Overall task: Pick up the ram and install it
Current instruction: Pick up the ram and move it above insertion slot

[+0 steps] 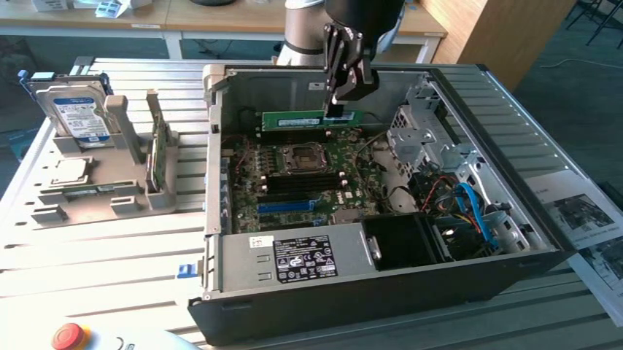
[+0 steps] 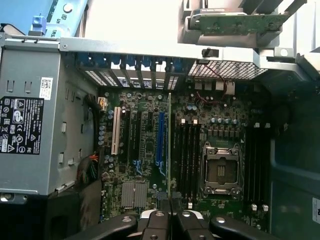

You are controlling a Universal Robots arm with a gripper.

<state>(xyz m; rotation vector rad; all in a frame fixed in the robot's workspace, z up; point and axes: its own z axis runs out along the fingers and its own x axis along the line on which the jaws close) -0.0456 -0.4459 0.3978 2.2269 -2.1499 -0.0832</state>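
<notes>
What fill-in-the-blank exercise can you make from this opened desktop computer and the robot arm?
1. The black gripper is shut on the long, thin ____ ram stick.
2. The ram is held inside the open black metal computer case, above its dark green ____.
3. The boxy silver hard drive with a blue-and-white label stands at the exterior view's ____.
4. The round ____ button sits in front of the case.
Missing words: green; motherboard; left; red.
</notes>
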